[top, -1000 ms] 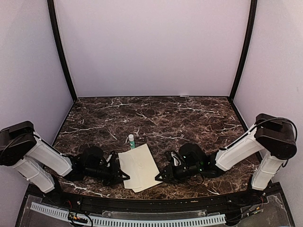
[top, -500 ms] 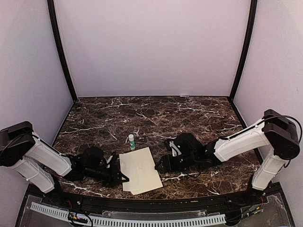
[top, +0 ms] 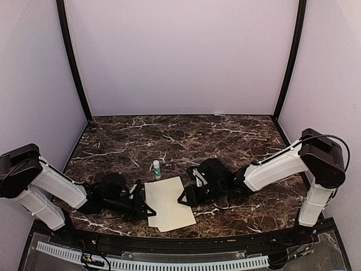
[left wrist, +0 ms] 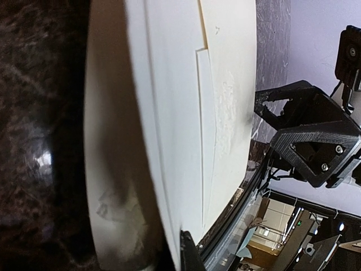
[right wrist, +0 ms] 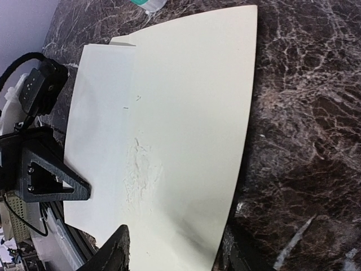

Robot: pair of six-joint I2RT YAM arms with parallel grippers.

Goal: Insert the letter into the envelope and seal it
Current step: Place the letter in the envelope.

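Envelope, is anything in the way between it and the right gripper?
Nothing visible is in the way. The right gripper, jaws apart, sits right at the envelope's right edge on the table. The small bottle stands behind the envelope, out of the path.

Cream envelope [right wrist: 186, 130] was matt paper, smooth but for one puckered patch; table [right wrist: 304, 113] was glossy, dark marble-patterned, white-veined.
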